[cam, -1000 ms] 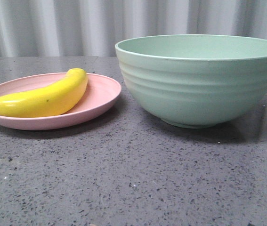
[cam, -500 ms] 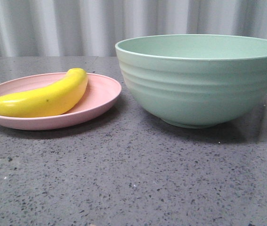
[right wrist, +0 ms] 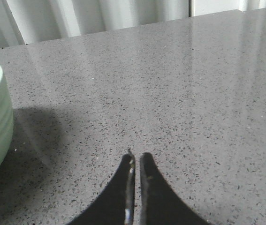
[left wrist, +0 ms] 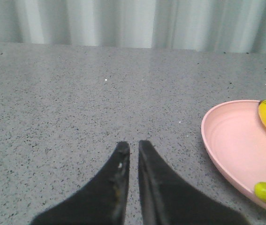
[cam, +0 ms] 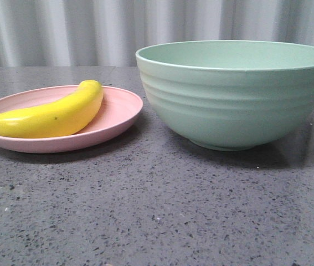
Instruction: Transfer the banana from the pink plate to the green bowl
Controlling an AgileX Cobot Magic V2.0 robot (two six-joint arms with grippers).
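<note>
I see a dark grey speckled stone table (cam: 157, 210) filling the lower part of the front view, its surface slightly glossy with pale reflections. Along its far edge I see a pale grey pleated curtain (cam: 90, 30) hanging in vertical folds across the whole background.

Left end effector (left wrist: 132, 146) with two matte black tapering fingers, scuffed pale inner edges, right end effector (right wrist: 136, 156) likewise black, slim, curved fingers
</note>
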